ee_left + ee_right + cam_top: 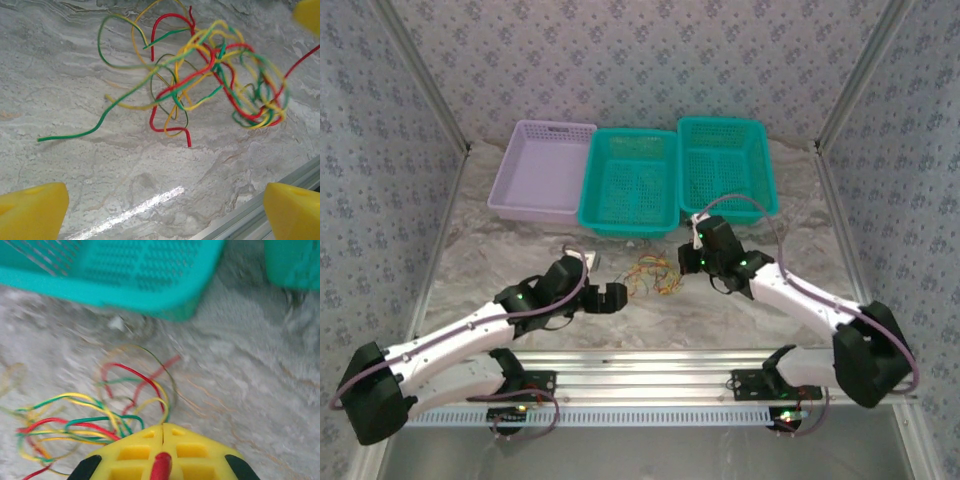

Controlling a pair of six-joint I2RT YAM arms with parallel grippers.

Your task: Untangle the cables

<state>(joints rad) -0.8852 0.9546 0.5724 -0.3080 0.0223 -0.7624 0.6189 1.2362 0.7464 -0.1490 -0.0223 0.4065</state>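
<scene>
On a grey marbled tabletop (pixel 500 260), thin red, yellow and green tangled cables (pixel 655 275) (pixel 210 75) (pixel 90 415) are spread sideways between two inward-angled arms (pixel 450 340). One red strand (pixel 300 62) is pinched by the closed right gripper (pixel 692 262) (pixel 162 432); the left gripper (pixel 610 298) (pixel 165 210) is held wide open, empty.

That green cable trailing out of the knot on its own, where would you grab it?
Grip the green cable by its loose tail, coming straight down from above, on the side away from the tangle: that stretch lies flat and alone on the table, nothing crossing it.
</scene>
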